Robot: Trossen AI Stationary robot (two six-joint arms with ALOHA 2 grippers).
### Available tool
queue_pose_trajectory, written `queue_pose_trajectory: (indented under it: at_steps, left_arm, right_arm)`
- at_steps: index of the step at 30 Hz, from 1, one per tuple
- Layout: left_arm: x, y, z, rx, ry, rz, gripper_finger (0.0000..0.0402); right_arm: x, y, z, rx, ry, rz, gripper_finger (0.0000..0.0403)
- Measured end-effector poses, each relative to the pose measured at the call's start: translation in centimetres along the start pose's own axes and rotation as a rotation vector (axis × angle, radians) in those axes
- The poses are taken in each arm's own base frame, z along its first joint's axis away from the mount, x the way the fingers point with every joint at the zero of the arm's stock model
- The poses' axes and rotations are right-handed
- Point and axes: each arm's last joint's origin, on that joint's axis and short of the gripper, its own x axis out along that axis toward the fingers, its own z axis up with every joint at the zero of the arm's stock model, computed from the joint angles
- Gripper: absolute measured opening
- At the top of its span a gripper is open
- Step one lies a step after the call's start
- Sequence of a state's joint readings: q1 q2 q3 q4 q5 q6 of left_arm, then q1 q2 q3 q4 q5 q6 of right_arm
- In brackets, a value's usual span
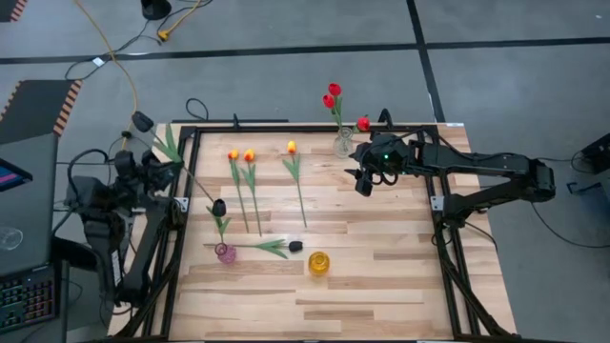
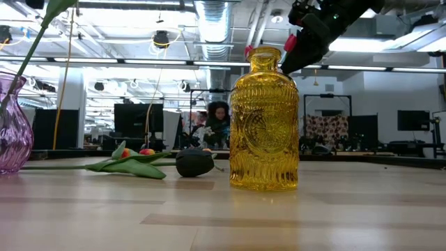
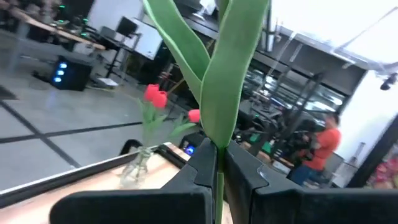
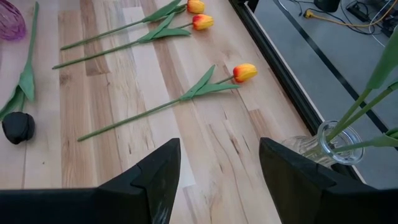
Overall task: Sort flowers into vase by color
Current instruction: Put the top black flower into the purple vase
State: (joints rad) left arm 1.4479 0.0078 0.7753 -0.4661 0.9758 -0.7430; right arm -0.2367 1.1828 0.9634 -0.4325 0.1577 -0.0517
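Pinched shut on a green stem, the left gripper (image 3: 219, 171) holds a black tulip (image 1: 218, 207) whose head points up and away from the pink vase (image 1: 226, 252) in the lower left of the high view. Nearest the bottom edge there stands the yellow vase (image 1: 318, 263), with another black tulip (image 1: 294, 246) lying beside it. Farther up, three yellow-orange tulips (image 1: 249, 155) lie on the wooden table (image 1: 381, 276). Right gripper (image 1: 363, 182), fingers spread and empty, hovers near the clear vase (image 1: 343, 144) holding red tulips (image 1: 333, 93) at upper right.
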Motion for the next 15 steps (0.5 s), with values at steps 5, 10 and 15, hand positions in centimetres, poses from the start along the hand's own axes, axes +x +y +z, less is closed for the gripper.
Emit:
queue_pose_trajectory:
  at_steps: [5,10,15]
  left_arm:
    - [0.22,0.09,0.21,-0.011,0.024,-0.036,0.0002]
    - [0.21,0.07,0.19,0.023,0.03,-0.046,0.0002]
    - [-0.08,0.08,0.26,0.061,0.049,-0.1,0.0002]
  right_arm:
    - [0.0,0.0,0.0,0.0,0.0,0.0,0.0246]
    - [0.0,0.0,0.0,0.0,0.0,0.0,0.0246]
    - [0.0,0.0,0.0,0.0,0.0,0.0,0.0246]
